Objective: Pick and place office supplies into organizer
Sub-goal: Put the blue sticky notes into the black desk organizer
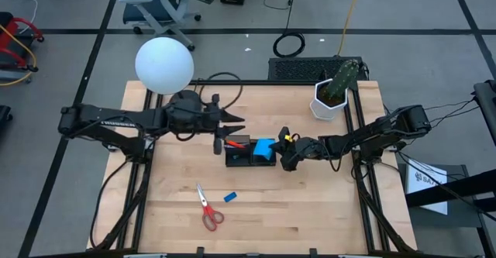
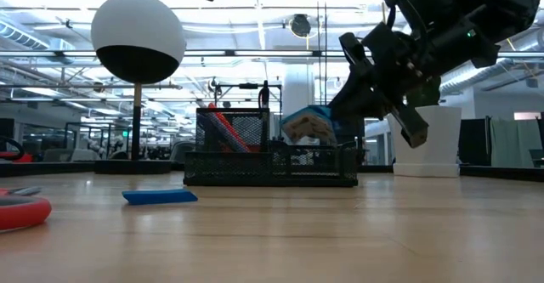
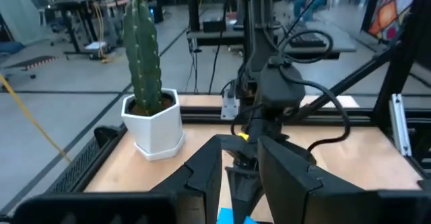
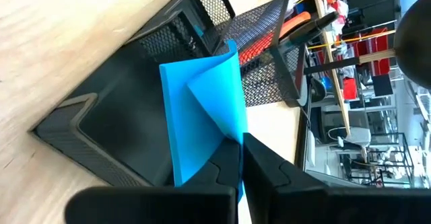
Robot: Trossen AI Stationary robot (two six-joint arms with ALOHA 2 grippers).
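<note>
The black mesh organizer (image 1: 242,159) stands mid-table with red pens (image 1: 236,142) in its left end. A blue note pad (image 1: 265,148) stands in its right end, rising above the wall in the low view (image 2: 308,126). My right gripper (image 4: 241,143) comes from the table's right and is shut on the pad. My left gripper (image 1: 236,126) hovers open, high above the organizer's left end, with nothing between its fingers (image 3: 202,173). Red-handled scissors (image 1: 208,210) and a small blue eraser (image 1: 230,197) lie flat on the table nearer the front edge. My right gripper pinches the note pad's upper edge (image 4: 232,126) between its two fingers. They come from the table's right side, slanting a little downward. The pad stands tilted with its lower part inside the organizer's right compartment (image 4: 128,123), and its sheets fan apart into two leaves.
A cactus in a white pot (image 1: 335,95) stands at the far right corner. A white globe lamp (image 1: 164,64) stands at the far left, beside my left arm. Bare wood (image 1: 325,211) lies at the near right.
</note>
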